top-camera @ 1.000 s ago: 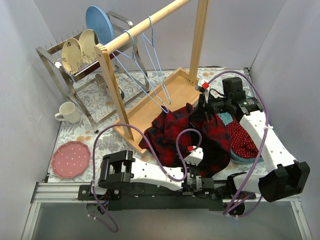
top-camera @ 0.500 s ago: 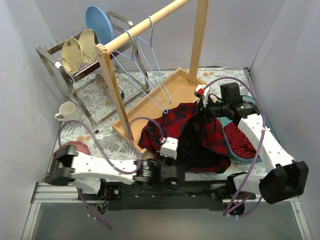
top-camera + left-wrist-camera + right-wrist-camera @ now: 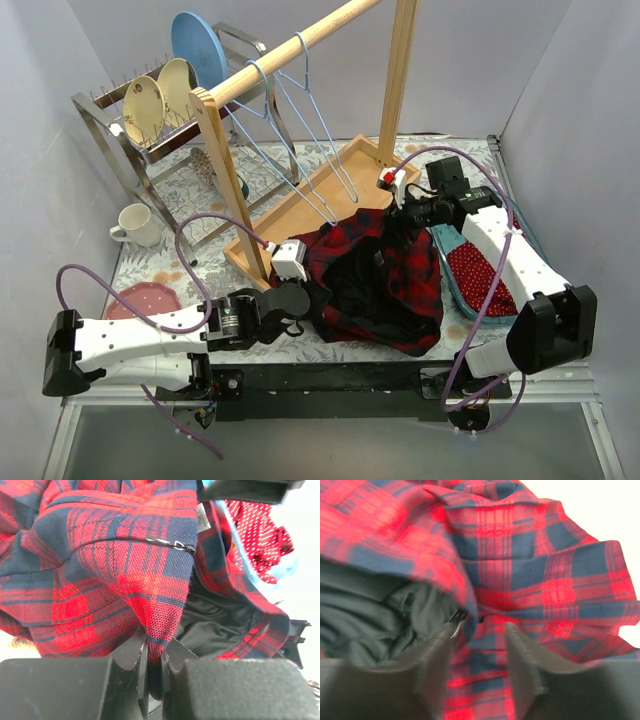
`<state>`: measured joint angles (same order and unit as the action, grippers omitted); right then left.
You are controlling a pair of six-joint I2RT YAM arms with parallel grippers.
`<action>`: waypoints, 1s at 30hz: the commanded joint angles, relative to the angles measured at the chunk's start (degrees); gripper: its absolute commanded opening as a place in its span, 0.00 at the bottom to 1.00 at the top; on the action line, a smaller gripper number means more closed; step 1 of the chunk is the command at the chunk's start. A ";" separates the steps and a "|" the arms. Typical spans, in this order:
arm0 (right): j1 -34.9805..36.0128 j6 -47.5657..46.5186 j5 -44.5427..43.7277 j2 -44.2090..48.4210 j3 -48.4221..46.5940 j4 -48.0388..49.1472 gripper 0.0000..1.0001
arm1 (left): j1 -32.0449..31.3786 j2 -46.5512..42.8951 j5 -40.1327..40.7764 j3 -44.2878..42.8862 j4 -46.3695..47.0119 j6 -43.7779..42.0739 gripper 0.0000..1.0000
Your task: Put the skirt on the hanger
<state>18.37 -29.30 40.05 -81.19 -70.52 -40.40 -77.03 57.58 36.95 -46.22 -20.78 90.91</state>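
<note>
Skirt [image 3: 395,285] crumpled, red-navy plaid, black lining showing.

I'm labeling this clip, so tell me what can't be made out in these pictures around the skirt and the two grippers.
- Top view: the right gripper fingertips, hidden by its own wrist and the skirt folds.
- Top view: whether the hangers touch the skirt; too small.
- Left wrist: how much cloth the left gripper pinches; its fingers cover the fold.
- Right wrist: blurred, so contact with the cloth is unclear.
</note>
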 commanded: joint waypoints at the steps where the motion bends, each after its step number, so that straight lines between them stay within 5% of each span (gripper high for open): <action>1: -0.18 -3.39 2.14 5.67 -0.67 -6.61 0.74 | 1.27 2.26 -2.06 0.16 2.93 1.37 0.00; 9: 1.31 -16.66 -4.01 11.66 1.34 -23.82 0.82 | 4.00 5.35 -4.25 -1.42 5.92 1.90 0.00; 15: 3.60 -20.70 -11.74 16.85 6.45 -26.82 0.82 | 4.35 4.82 -4.43 -0.98 6.10 2.51 0.00; 30: 10.37 -18.17 -13.07 17.03 7.16 -29.47 0.68 | 4.61 5.17 -3.90 -1.68 6.54 2.08 0.00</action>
<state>27.46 -48.18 26.89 -64.95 -61.58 -68.45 -72.86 63.53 32.12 -46.22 -14.94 93.45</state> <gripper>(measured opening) 0.677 0.063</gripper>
